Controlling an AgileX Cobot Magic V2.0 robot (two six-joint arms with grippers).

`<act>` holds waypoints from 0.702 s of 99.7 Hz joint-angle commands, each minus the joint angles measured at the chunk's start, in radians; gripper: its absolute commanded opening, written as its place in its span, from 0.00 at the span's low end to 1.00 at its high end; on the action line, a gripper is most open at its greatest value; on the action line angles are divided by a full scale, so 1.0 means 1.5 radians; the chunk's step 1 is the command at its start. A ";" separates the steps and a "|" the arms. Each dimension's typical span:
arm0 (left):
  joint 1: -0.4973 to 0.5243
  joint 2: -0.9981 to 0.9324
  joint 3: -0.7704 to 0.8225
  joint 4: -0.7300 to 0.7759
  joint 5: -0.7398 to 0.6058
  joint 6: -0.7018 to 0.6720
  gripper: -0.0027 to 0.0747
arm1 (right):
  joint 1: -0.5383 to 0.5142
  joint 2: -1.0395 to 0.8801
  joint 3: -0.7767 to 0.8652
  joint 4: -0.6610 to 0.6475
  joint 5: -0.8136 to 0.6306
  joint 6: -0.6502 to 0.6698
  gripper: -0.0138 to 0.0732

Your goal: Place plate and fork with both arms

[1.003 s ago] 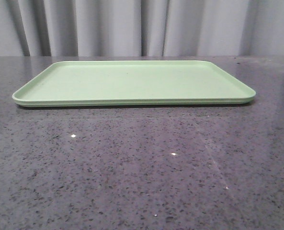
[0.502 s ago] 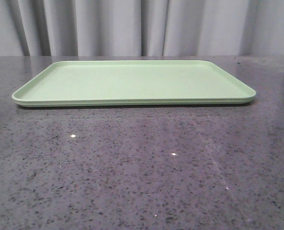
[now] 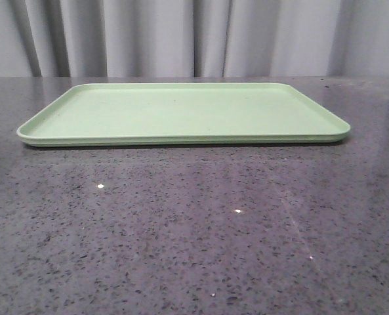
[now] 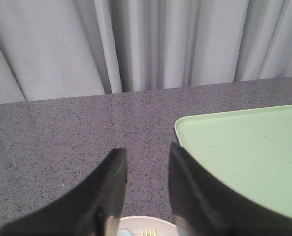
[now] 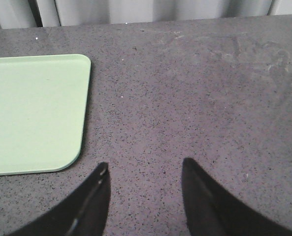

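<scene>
Tray (image 3: 181, 111) first: it's a flat light-green rectangle sitting toward the far edge of the dark speckled table (image 3: 194, 230), roughly centred between the left and right edges, with nothing on it. Grey curtain (image 3: 194, 36) hangs behind the far edge.

Neither arm shows up from the front, so the wrist cameras are all I've got. The left gripper (image 4: 146, 160) hovers over the table off the tray's left end, fingers spread with a clear gap and bare tabletop showing between them, so it's released and holding nothing. Right under it, peeking out between the finger bases, is a sliver of the plate (image 4: 136, 220), cream rim only. On it I can just make out the yellow tines of the fork (image 4: 147, 231) and a bit of something pale blue (image 4: 121, 233) beside it. Most of all that is cut off, so can't say how they lie. That puts the plate and fork near the left edge of the table, beside the tray, not on it.

The right gripper (image 5: 145, 169) is over bare table off the tray's right end, near its close corner, fingers also wide apart and empty.
</scene>
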 commanded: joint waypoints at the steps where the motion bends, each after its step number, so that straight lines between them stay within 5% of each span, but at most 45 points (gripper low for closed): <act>1: -0.003 0.003 -0.023 -0.004 -0.044 -0.003 0.59 | -0.004 0.006 -0.024 -0.004 -0.055 -0.008 0.64; 10: -0.003 0.003 -0.023 -0.004 -0.044 -0.003 0.67 | -0.004 0.006 -0.024 -0.004 -0.075 -0.008 0.64; 49: 0.000 0.003 -0.028 0.053 0.014 -0.021 0.67 | -0.004 0.006 -0.023 -0.004 -0.080 -0.008 0.64; 70: 0.079 0.003 -0.028 0.146 0.083 -0.122 0.67 | -0.004 0.006 -0.023 -0.004 -0.072 -0.008 0.64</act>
